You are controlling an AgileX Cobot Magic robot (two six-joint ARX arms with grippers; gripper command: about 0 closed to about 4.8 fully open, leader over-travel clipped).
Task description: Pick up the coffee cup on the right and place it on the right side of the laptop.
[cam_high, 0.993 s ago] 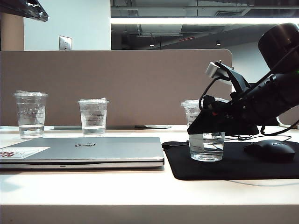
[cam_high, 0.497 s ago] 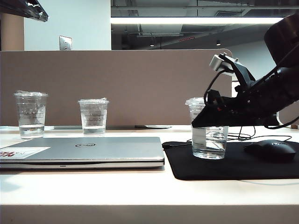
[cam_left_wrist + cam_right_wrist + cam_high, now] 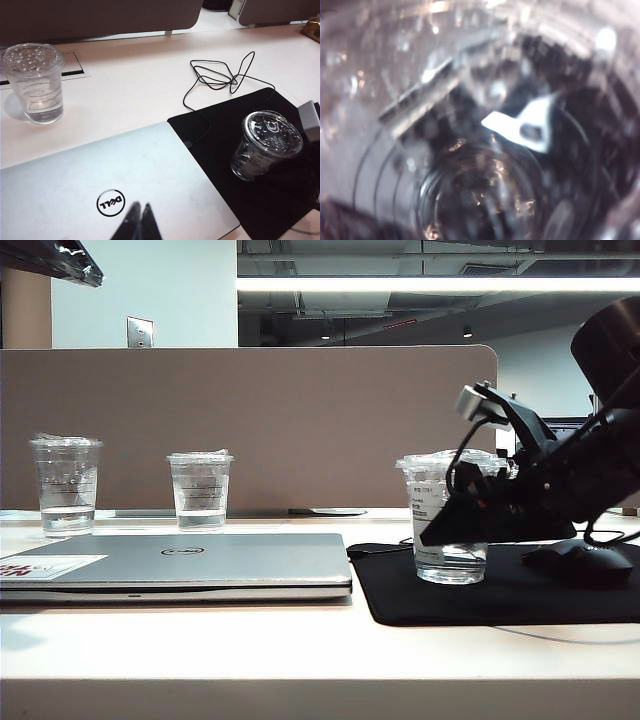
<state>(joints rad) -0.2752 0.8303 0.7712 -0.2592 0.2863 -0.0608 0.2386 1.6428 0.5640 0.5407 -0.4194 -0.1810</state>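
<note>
The white table [image 3: 300, 640] fills the lower half of the exterior view, with a grey partition [image 3: 250, 430] running behind it. The laptop [image 3: 190, 565] lies shut at lower left, its logo up and a white sticker with red print at its left end. Just right of it, a black mouse pad [image 3: 480, 600] carries the coffee cup [image 3: 440, 520], standing upright right of centre with a little water in it, lid on, white label facing left. A black mouse [image 3: 580, 562] sits on the pad at far right.

The right claw [image 3: 462, 525] reaches in from the right edge and sits around the cup's side, spread wide; its wrist camera shows only blurred clear plastic pressed close. Whether it actually pinches the cup I cannot tell.

Two ridged cups [image 3: 66, 485] stand at the left, behind the laptop.

The left claw [image 3: 136, 222] hangs over the laptop lid, fingertips nearly together, holding nothing.
</note>
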